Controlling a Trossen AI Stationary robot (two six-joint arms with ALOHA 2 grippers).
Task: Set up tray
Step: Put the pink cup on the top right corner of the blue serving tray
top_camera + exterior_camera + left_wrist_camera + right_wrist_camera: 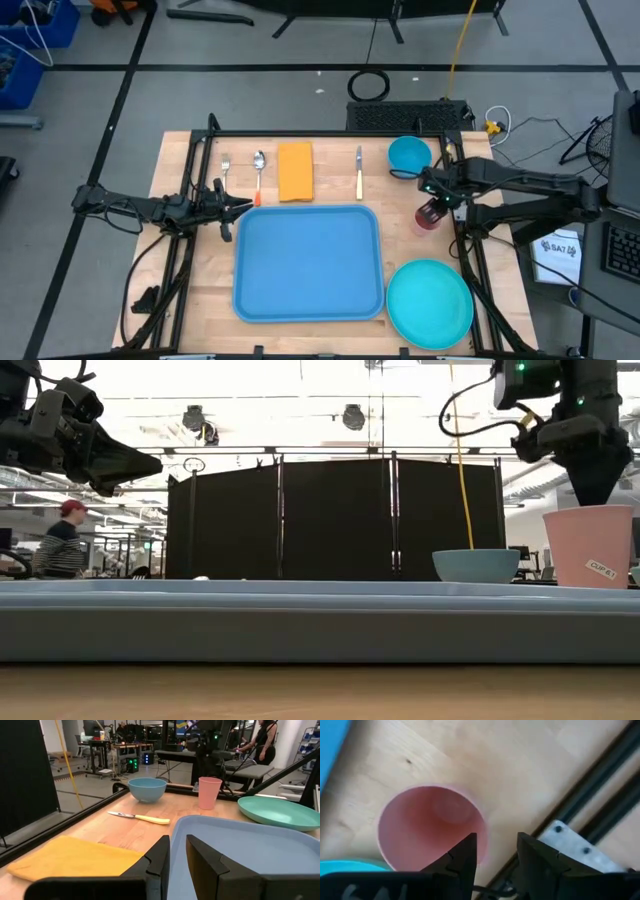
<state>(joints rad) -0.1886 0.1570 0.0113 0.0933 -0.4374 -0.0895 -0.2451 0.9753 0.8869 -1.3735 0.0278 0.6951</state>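
Observation:
The blue tray [308, 262] lies flat in the middle of the table and fills the foreground of the low view [300, 620]. My left gripper [240, 205] hovers over the tray's far left corner, its fingers [177, 855] a narrow gap apart and empty. A pink cup [428, 216] stands upright to the right of the tray. My right gripper [495, 852] points down at the cup from above and is open. Both fingers are still above the cup's rim [482, 835]. My right gripper is still above the pink cup's rim [482, 835]. Neither finger touches the wall. The cup stands upright on the table [590, 545].
Along the far edge lie a fork [226, 170], a spoon [259, 170], a yellow napkin [295, 171] and a knife [359, 172]. A blue bowl [409, 154] stands at the far right. A round turquoise plate [430, 303] lies near the front right corner. A black frame borders the table.

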